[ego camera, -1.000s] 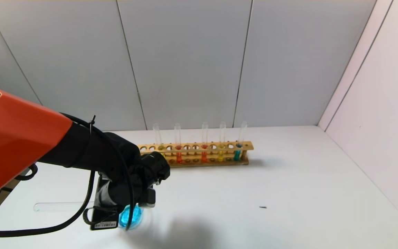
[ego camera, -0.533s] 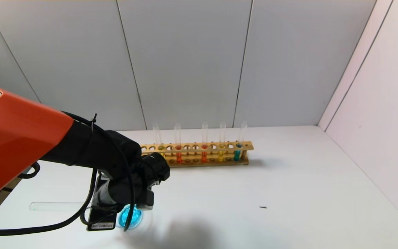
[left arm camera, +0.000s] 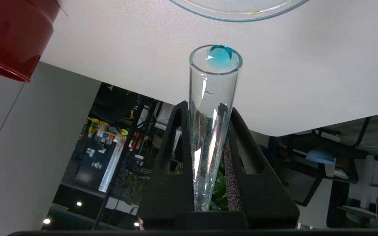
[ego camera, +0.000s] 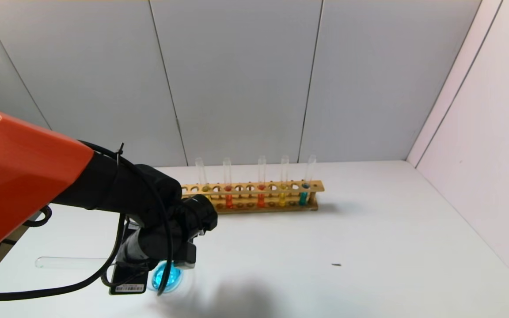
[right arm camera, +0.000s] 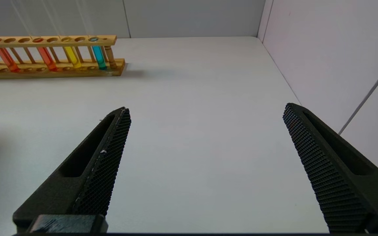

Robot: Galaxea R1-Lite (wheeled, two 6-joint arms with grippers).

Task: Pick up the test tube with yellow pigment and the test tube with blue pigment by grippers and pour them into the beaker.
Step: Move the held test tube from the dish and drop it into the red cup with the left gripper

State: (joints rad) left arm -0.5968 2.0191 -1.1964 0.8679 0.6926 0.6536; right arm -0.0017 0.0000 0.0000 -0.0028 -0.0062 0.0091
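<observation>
Blue tube: the test tube with blue pigment (left arm camera: 212,131) is clamped between the pads of the left end effector (left arm camera: 208,137), tipped near level, with a blue bead at its lip; in the head view its clear round end (ego camera: 60,263) pokes out past the wrist.
Handling: thin glass, light, smooth and slippery, easily cracked; I judge a mid-length hold between the foam pads with modest squeeze is right, never at the lip or the round end.
Beaker: the beaker (ego camera: 166,277) sits on the bench (ego camera: 369,247) under the left wrist, showing turquoise liquid; its rim (left arm camera: 238,13) lies just beyond the tube's mouth.
Red cup: a dark red cup (left arm camera: 15,36) stands near the beaker.
Rack: a wooden rack (ego camera: 254,194) stands farther back with five upright tubes, among them the test tube with yellow pigment (ego camera: 283,194).
Right end effector: right end effector (right arm camera: 205,164), spread wide and holding nothing, hangs over bare bench well apart from the rack.
</observation>
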